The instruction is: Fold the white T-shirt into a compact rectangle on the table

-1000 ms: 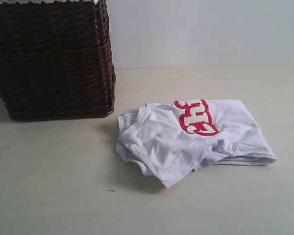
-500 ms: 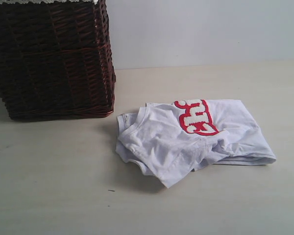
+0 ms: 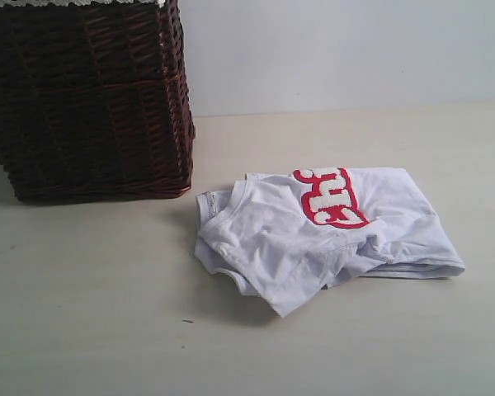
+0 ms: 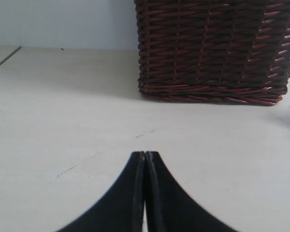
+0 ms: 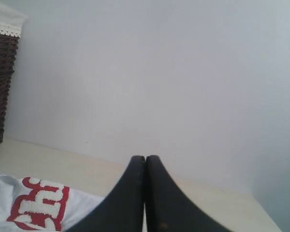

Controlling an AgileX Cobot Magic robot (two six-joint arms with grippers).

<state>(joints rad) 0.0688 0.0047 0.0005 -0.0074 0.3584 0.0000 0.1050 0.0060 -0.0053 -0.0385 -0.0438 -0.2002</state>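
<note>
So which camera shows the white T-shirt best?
The exterior view: the whole crumpled white T-shirt lies on the table. The right wrist view catches only a corner with red lettering; the left wrist view, barely a red speck.

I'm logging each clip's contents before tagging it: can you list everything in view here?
white T-shirt: one, white, loosely bunched on the table right of centre, apart from the basket
lettering: one patch, white outlined in red, on the shirt's upper layer
wicker basket: one, dark brown, back left on the table
lace trim: one strip, white, along the basket's top edge
table: one, pale beige, under everything
wall: one, pale grey, behind the table
left gripper: one, black, fingers shut, facing the basket
right gripper: one, black, fingers shut, facing the wall, shirt nearby
</note>
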